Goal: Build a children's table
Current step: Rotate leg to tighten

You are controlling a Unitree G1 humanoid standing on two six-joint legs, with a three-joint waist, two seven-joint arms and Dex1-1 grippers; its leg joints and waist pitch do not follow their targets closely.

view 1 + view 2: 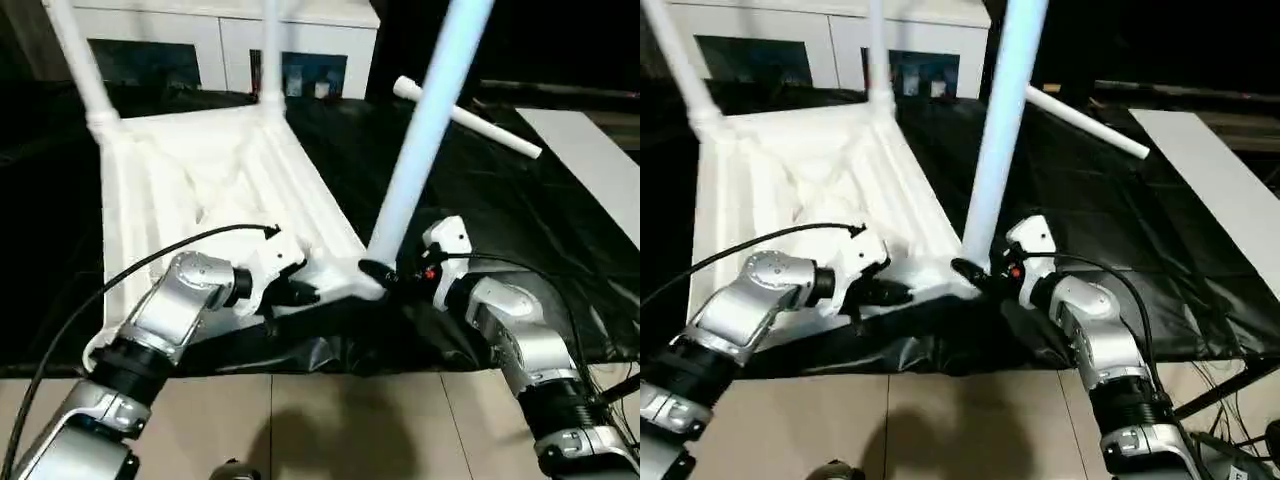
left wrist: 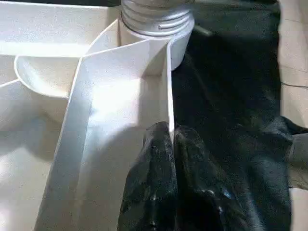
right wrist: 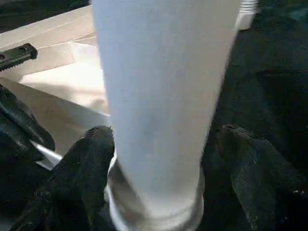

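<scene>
While my left hand (image 1: 300, 293) pinches the tabletop (image 1: 215, 190) rim, right hand (image 3: 161, 168) straddles the leg (image 1: 420, 130) base, fingers wide; light, stiff, slick plastic.

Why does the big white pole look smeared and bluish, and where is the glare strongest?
Right wrist view: the round tapering white plastic leg sits so near the lens that it is soft, without sharp edges. Left eye view: the same leg takes a bluish tint, and the ribbed underside of the white plastic table top washes out. Left wrist view: the white ribs glare too.
</scene>
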